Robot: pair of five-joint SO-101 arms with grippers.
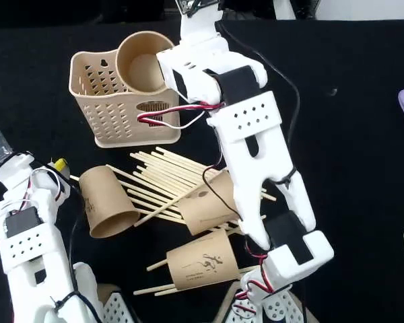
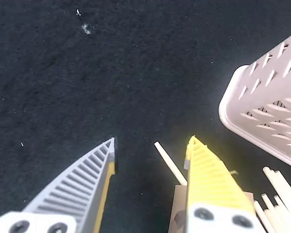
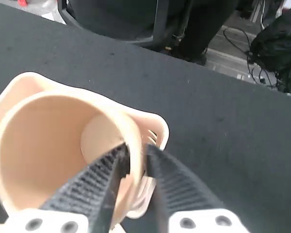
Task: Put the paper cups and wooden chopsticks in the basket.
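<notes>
- High view: your right arm is reaching across to the basket (image 1: 114, 114), which is sitting at the far side of the table. It's holding one paper cup (image 1: 143, 64), tilted, at the basket's rim. I can't tell if the cup is resting on it. Three loose cups (image 1: 104, 202) are lying on their sides in the chopsticks (image 1: 165, 175), near the basket.
- Left wrist view: your left gripper (image 2: 152, 141) is hanging over the cloth with its jaws wide apart and nothing in them. The basket is just beside it, and one chopstick end is poking in between the fingers.
- Right wrist view: the right gripper (image 3: 136, 158) is clamping the cup's wall at the rim, one finger inside and one outside.
- I reckon that's the right spot. These cups look light and thin, so they're going to crush if you squeeze mid-wall, and the rolled rim is the stiffest bit.
- The sticks look light, stiff and prone to rolling, so I'd pinch a few across their middles.
- The black cloth on the table (image 1: 363, 134) should be giving some grip. Behind it, chair legs and cables are sitting on the floor, well apart from the work.
</notes>
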